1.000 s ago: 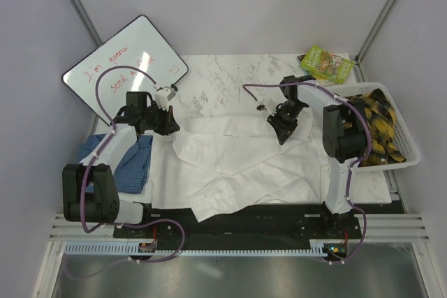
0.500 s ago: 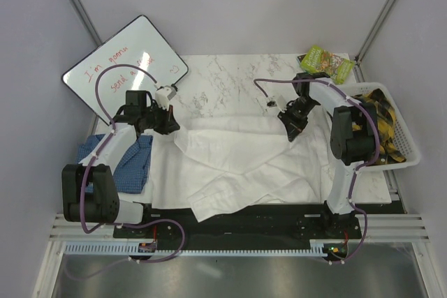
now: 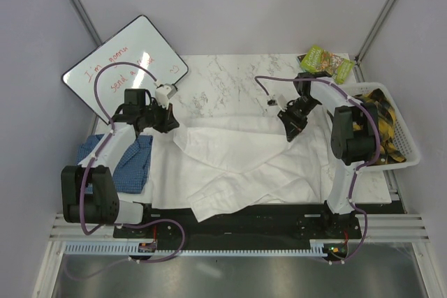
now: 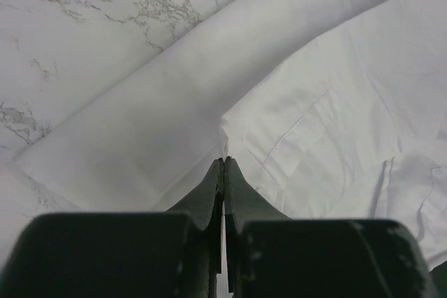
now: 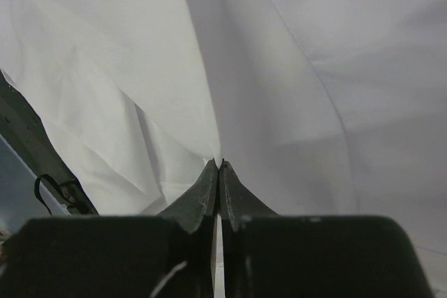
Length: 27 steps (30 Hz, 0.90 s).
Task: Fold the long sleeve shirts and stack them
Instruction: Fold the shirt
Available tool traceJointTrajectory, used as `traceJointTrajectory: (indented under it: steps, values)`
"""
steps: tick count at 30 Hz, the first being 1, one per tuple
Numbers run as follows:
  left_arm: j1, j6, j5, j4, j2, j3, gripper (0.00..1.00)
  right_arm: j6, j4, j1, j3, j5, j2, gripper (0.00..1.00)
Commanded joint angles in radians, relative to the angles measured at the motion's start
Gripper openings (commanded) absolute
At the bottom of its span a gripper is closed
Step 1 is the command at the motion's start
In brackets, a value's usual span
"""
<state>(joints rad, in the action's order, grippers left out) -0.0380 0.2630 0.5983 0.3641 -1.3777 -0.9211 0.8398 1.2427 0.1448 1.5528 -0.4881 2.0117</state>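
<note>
One: Two arms to log. Entry one, the left gripper (image 3: 170, 122): how is it posing?
Two: Its arm is reaching forward from the base and angling down over the far left edge of the white shirt (image 3: 237, 165). In the wrist view its fingers (image 4: 209, 193) are pressing together, pinching a hemmed edge of that shirt beside a long flat sleeve.
One: Entry two, the right gripper (image 3: 291, 132)?
Two: Its arm is arching up and bending back toward the middle, tips pointing down onto the shirt's far right part. The jaws are pressing flat against each other, nipping a ridge of white cloth that is rising to the tips.
One: Where are the shirts lying?
Two: The white shirt is spreading rumpled across the marble table (image 3: 223, 78) between the arms, one near corner draping over the front edge. The blue shirt (image 3: 133, 162) is lying folded at the left edge.
One: Anything hidden or unclear?
Two: The left arm is covering part of the blue shirt, and its pattern is showing only faintly from above. How much cloth each gripper is holding, the fingers are hiding. Red writing on the whiteboard (image 3: 126, 61) is reading too small. The right arm is cutting across the basket (image 3: 408, 151), which is holding yellow-and-black plaid cloth (image 3: 377, 120).
</note>
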Motion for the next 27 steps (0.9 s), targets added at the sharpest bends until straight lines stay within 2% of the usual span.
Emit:
traceJointTrajectory:
  steps: [1, 9, 10, 11, 13, 14, 16, 17, 19, 21, 23, 27]
  values:
    - [0.009, 0.048, -0.061, -0.054, -0.006, -0.01, 0.02, -0.019, 0.021, 0.001, 0.082, -0.056, -0.002, 0.08]
    - [0.009, 0.146, -0.161, -0.105, -0.139, -0.03, 0.02, -0.085, -0.029, -0.001, 0.083, 0.0, 0.027, 0.13]
    - [0.009, 0.156, -0.172, -0.096, -0.152, -0.035, 0.04, -0.093, -0.035, 0.001, 0.082, 0.009, 0.028, 0.16]
    - [0.01, 0.183, -0.189, -0.08, -0.173, -0.048, 0.12, -0.096, -0.035, 0.001, 0.081, 0.031, 0.03, 0.34]
    - [0.013, 0.203, -0.204, -0.016, -0.187, -0.065, 0.28, -0.094, -0.028, 0.004, 0.078, 0.049, 0.022, 0.52]
    - [0.021, 0.217, -0.204, -0.001, -0.188, -0.077, 0.41, -0.093, -0.025, 0.003, 0.076, 0.052, 0.012, 0.62]
    - [0.033, 0.246, -0.19, 0.036, -0.184, -0.099, 0.57, -0.09, -0.028, 0.002, 0.092, 0.06, -0.025, 0.65]
    - [0.033, 0.281, -0.177, 0.044, -0.182, -0.128, 0.7, -0.093, -0.029, 0.002, 0.107, 0.063, -0.033, 0.66]
    - [0.032, 0.312, -0.154, 0.073, -0.201, -0.166, 0.79, -0.105, -0.066, 0.001, 0.16, 0.091, -0.033, 0.66]
    - [0.033, 0.358, -0.121, 0.117, -0.243, -0.251, 0.8, -0.116, -0.098, 0.001, 0.209, 0.135, -0.018, 0.65]
    - [0.029, 0.442, -0.091, 0.227, -0.337, -0.356, 0.75, -0.111, -0.118, 0.001, 0.249, 0.184, 0.027, 0.64]
    - [0.026, 0.525, -0.118, 0.326, -0.475, -0.482, 0.69, -0.056, -0.127, 0.002, 0.328, 0.255, 0.104, 0.61]
